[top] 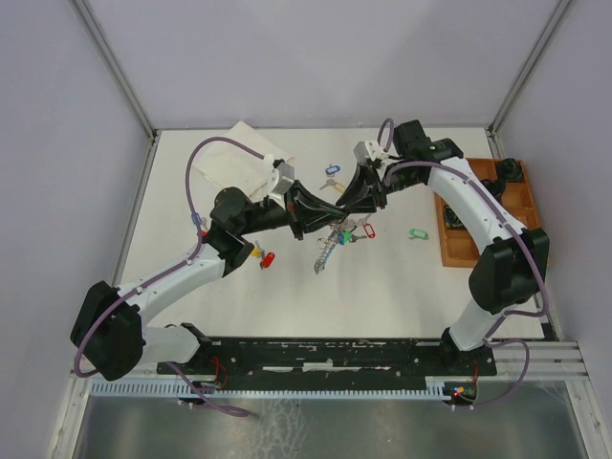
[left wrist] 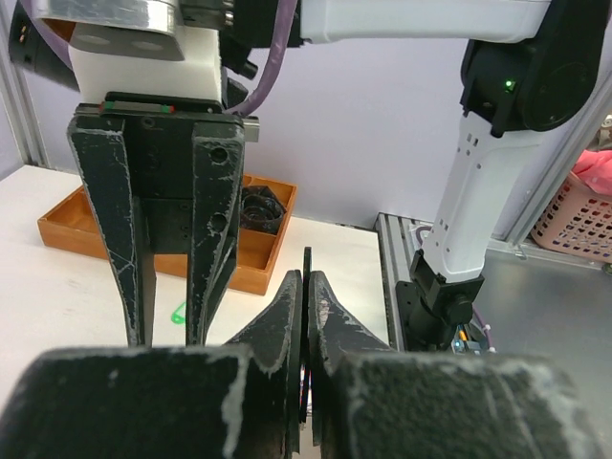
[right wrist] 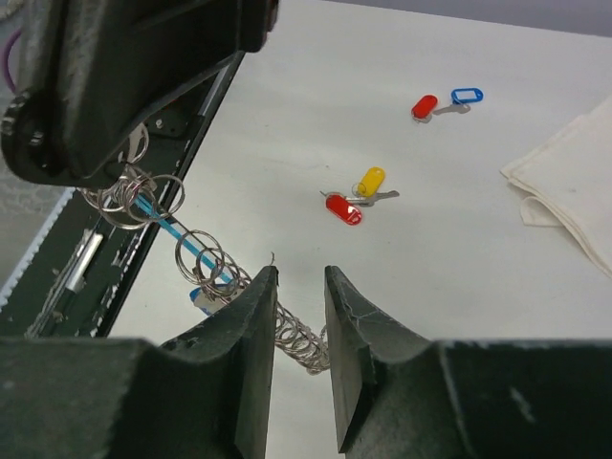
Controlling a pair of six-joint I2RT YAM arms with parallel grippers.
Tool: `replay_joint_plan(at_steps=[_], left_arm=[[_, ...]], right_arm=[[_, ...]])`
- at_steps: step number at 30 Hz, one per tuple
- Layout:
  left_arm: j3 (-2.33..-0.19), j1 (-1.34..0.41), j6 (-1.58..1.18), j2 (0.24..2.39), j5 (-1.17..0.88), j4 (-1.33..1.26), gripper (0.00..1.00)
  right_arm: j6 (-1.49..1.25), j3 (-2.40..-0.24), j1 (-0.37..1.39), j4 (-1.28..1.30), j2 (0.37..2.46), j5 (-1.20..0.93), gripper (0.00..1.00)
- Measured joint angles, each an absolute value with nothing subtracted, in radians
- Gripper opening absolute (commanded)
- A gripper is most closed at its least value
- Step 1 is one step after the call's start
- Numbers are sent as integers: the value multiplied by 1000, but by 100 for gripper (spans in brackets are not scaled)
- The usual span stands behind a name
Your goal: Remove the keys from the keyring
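White counter (top: 382,287) fills the workspace between pale lavender walls. Nearest the arm bases, left of centre, two loose keys (right wrist: 356,196) with red and yellow tags lie together on the counter, well apart from both tools.

Just beyond, at centre, the keyring (right wrist: 186,244) hangs from the left tool. It shows as a light-blue band threaded with many small silver rings. Its upper end meets the left tool (left wrist: 306,285), which is clenched on a thin edge of the keyring. From there it slopes down toward the right tool (right wrist: 298,287).

The right tool is released, its fingers parted and gripping nothing. The lower rings pass behind one finger and show again in the gap; contact with the pads cannot be confirmed.

To the right, a green tag (top: 415,234) lies alone, near a wooden tray (top: 457,247) at the right edge. Farther back lie a blue-tagged key (top: 332,170) and a folded cloth (top: 251,158).
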State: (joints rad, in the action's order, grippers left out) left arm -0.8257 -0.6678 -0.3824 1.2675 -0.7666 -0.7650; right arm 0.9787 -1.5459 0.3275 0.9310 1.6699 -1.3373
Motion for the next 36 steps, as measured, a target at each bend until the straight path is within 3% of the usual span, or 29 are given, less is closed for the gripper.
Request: replay_joint_plan(at_steps=[7,20,31,36], left_arm=[[-826,-670,-389,1267,-770,-765,3],[-826,-672,-390,1267,-771,-765,3],[-826,-672,-387,1267,-770,-741,3],[-826,-672,-353,1266,-770,-706,3]], right_arm=[[1503,-1760,356,1439,1827,-1343,32],[1749,-1709,355,1605,1791,-1324,32],[1642,-1642,344,1576,1665,-1286,32],[1180,-1439,336,1175,1457,-1140,51]])
